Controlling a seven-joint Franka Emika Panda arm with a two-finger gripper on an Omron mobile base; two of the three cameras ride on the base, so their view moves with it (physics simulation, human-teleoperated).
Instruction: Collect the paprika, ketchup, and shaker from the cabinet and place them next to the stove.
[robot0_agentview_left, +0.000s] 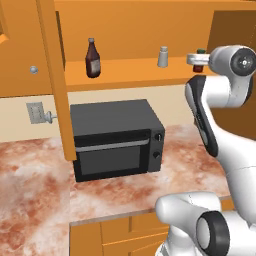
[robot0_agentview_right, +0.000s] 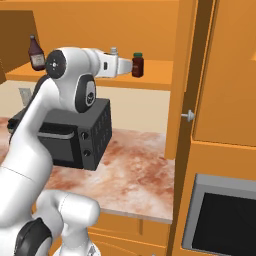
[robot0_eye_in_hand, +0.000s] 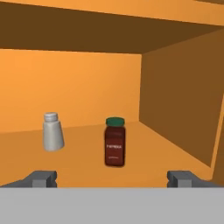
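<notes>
Inside the open orange cabinet (robot0_eye_in_hand: 87, 87), the paprika (robot0_eye_in_hand: 115, 141), a squat dark jar with a green lid, stands on the shelf straight ahead of my gripper (robot0_eye_in_hand: 112, 178). The jaws are open and wide apart, with nothing between them. The jar is a short way beyond the fingertips (robot0_eye_in_hand: 41, 178). The grey shaker (robot0_eye_in_hand: 53, 131) stands left of the jar and further back. From the right base view my gripper (robot0_agentview_right: 129, 65) reaches up to the paprika (robot0_agentview_right: 138, 65). The ketchup (robot0_agentview_left: 92, 58) bottle stands at the shelf's left end, and the shaker (robot0_agentview_left: 163, 56) in its middle. The stove is out of view.
A black toaster oven sits on the marble counter (robot0_agentview_left: 35, 180) under the shelf. The cabinet's right side wall (robot0_eye_in_hand: 183, 96) is close beside the jar. An open cabinet door (robot0_agentview_left: 55, 75) hangs at the left, and a tall orange unit with a built-in oven (robot0_agentview_right: 220, 220) stands at the right.
</notes>
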